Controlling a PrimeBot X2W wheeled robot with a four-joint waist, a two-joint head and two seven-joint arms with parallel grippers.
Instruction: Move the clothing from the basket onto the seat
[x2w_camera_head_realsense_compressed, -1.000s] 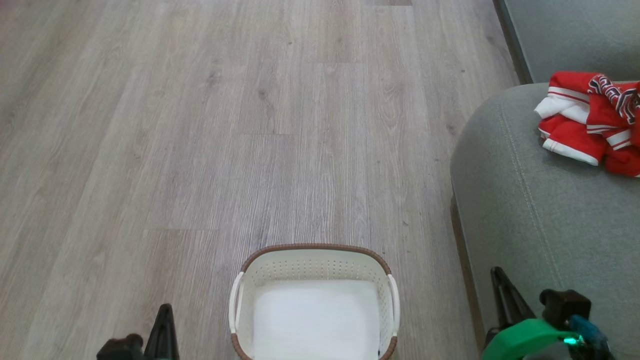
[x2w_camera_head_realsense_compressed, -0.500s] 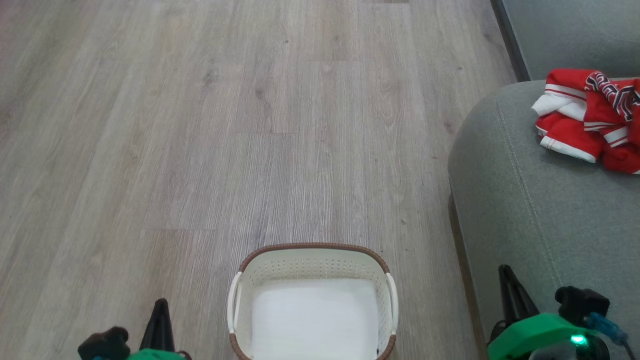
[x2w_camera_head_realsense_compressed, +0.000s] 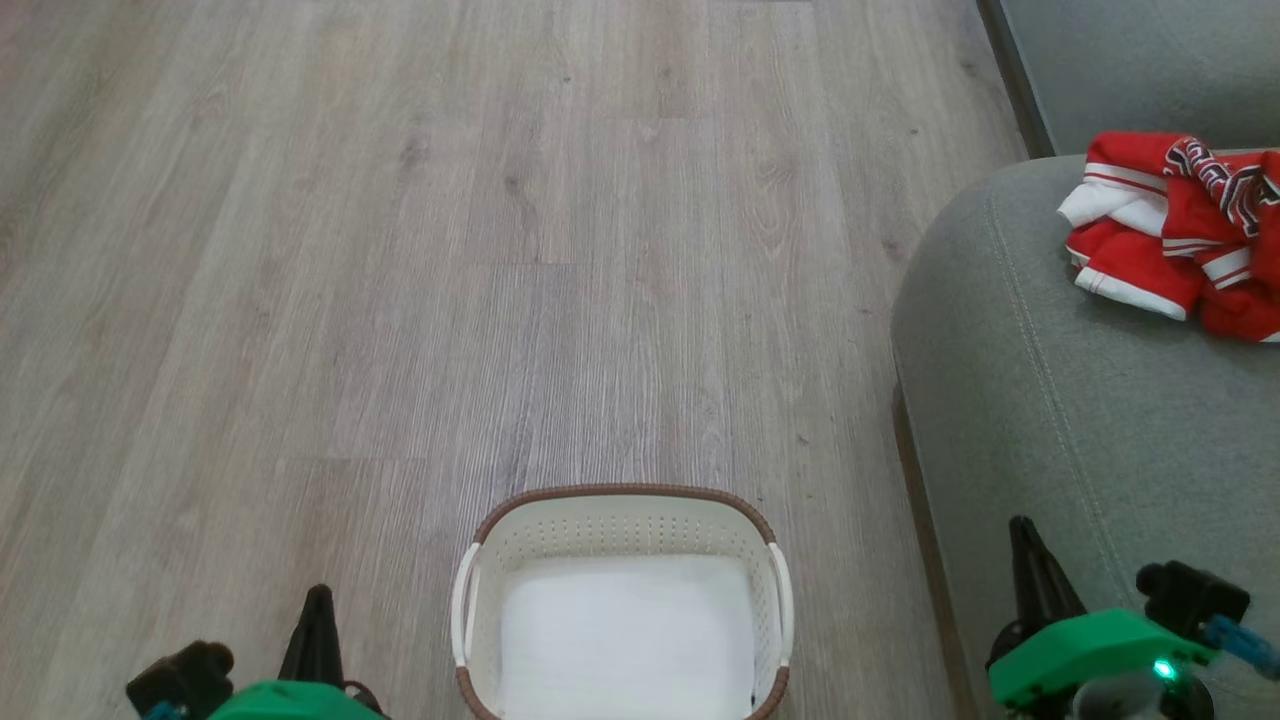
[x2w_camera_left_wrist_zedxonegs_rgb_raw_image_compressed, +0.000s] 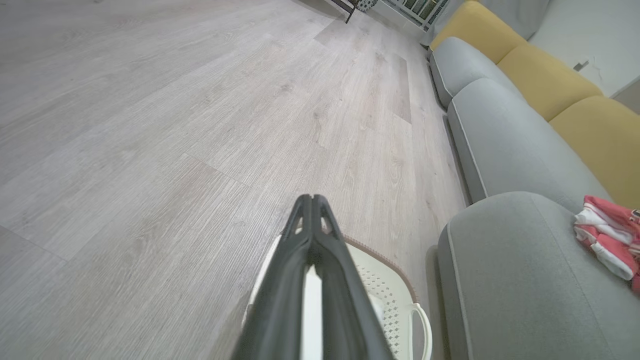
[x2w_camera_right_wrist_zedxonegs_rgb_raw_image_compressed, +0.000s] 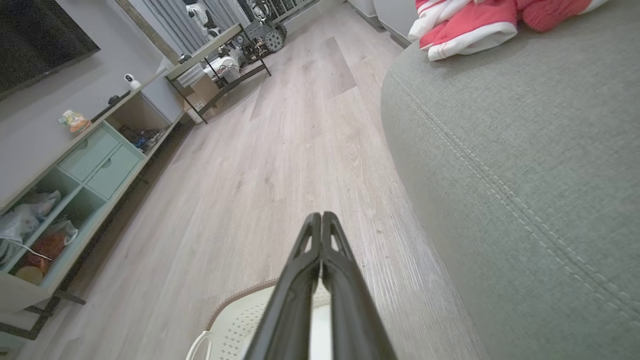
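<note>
**Red clothing (x2w_camera_head_realsense_compressed: 1170, 235) on the seat (x2w_camera_head_realsense_compressed: 1080, 430), basket (x2w_camera_head_realsense_compressed: 620, 492) looks empty**

It sits bunched up-right of the basket. Flanking the basket, left end effector (x2w_camera_left_wrist_zedxonegs_rgb_raw_image_compressed: 312, 200) and right end effector (x2w_camera_right_wrist_zedxonegs_rgb_raw_image_compressed: 321, 216) are both pinched closed, holding nothing. Risk: a stray arm sweep could snag the clothing and drag it off.

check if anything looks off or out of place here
Nothing stands out. The clothing is bunched in a heap on the seat, back from its rounded edge. The basket stands upright on the floor, bare white bottom showing. The left claw and right claw are shut, holding nothing.
</note>
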